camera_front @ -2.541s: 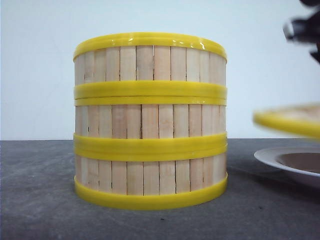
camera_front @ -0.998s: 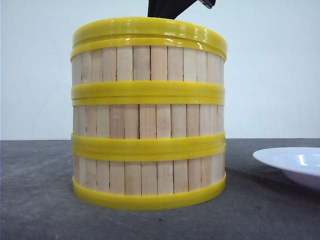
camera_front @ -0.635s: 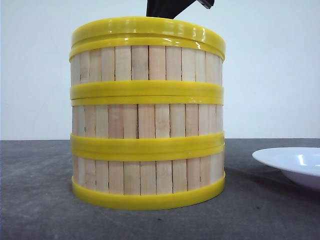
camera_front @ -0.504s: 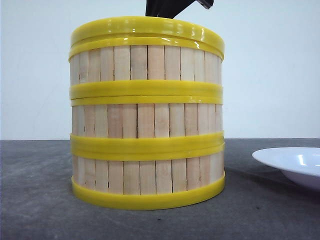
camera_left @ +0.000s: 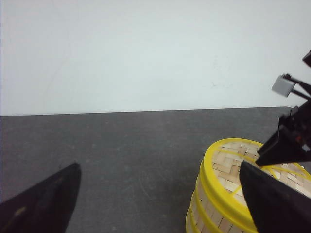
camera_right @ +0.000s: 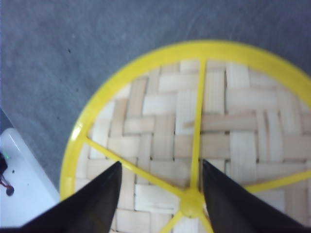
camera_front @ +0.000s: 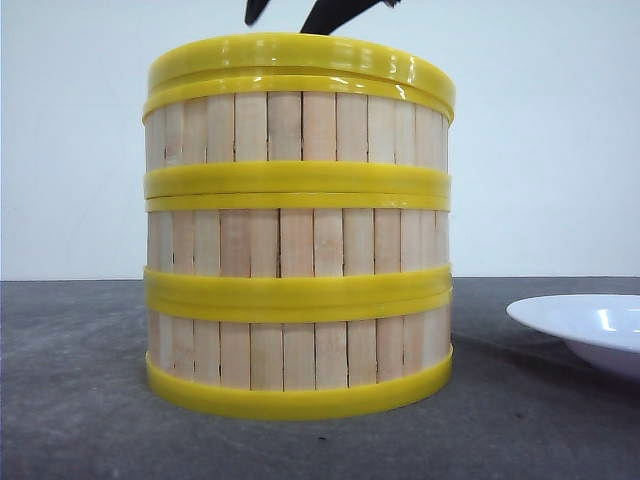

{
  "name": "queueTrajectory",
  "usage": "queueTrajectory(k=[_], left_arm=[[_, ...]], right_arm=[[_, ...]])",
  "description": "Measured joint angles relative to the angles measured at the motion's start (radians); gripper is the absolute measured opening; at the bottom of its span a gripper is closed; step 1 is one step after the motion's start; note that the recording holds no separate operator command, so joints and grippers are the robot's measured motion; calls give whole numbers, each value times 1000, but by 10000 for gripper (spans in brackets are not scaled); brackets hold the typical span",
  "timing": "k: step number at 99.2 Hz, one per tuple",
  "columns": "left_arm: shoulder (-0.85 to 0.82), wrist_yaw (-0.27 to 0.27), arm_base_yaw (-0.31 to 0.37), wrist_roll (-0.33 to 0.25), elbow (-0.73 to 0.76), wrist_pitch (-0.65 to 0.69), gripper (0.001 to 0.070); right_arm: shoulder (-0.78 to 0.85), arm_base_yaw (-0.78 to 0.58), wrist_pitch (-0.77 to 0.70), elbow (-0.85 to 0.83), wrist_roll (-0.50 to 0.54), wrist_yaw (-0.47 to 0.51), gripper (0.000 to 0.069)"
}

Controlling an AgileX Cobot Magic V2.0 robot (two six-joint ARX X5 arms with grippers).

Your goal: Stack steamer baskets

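The steamer baskets (camera_front: 298, 240) stand stacked three high on the dark table (camera_front: 80, 400), the woven lid (camera_right: 204, 131) on top. The right gripper (camera_right: 160, 199) hangs spread just above the lid; the left gripper (camera_left: 160, 204), also spread, hovers beside the stack. A white plate (camera_front: 590, 325) sits nearby.

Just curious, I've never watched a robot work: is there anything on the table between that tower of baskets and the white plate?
No. In the front view only bare dark table separates the steamer baskets from the white plate.

I can read no text, label, brand, number or sign anywhere in my views; every surface I see is unmarked.
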Motion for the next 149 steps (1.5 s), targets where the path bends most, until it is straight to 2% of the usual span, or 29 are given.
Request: queueTrajectory(k=[22, 27, 33, 37, 41, 52, 56, 61, 78, 95, 106, 112, 120, 135, 149], left_arm=[[0, 0, 0, 0, 0, -1, 632], [0, 0, 0, 4, -5, 9, 619], [-2, -1, 0, 13, -23, 39, 577], [-3, -5, 0, 25, -43, 59, 526], [-3, -12, 0, 37, -71, 82, 448], [-3, -23, 0, 59, -190, 183, 134], [-3, -22, 0, 64, -239, 239, 79], [-9, -22, 0, 80, -304, 322, 45], [-26, -25, 0, 110, -485, 591, 23], [-29, -85, 6, 113, -560, 681, 23], [-29, -151, 24, 112, -576, 676, 23], [-27, -162, 27, 113, -576, 667, 23], [-28, -161, 27, 112, -576, 657, 28], [-28, -161, 27, 112, -576, 657, 31], [-28, -161, 27, 111, -576, 657, 31]], right_arm=[[-2, -10, -24, 143, -72, 0, 334], [-14, -10, -62, 148, -107, 0, 266], [-37, -3, -92, 141, -161, 1, 121], [-57, 5, -90, 140, -190, 2, 69], [-83, 16, -87, 136, -216, 2, 41], [-207, 39, 1, 96, -300, 6, 13], [-264, 49, 48, 70, -325, 25, 11], [-343, 56, 115, 23, -346, 68, 9], [-650, 53, 377, -308, -372, 317, 9], [-986, -13, 679, -821, -362, 553, 9], [-1208, -90, 916, -1152, -345, 578, 9], [-1299, -125, 989, -1272, -342, 581, 9], [-1376, -144, 971, -1343, -342, 580, 9], [-1423, -149, 923, -1345, -342, 579, 9], [-1467, -149, 946, -1345, -342, 579, 9]])
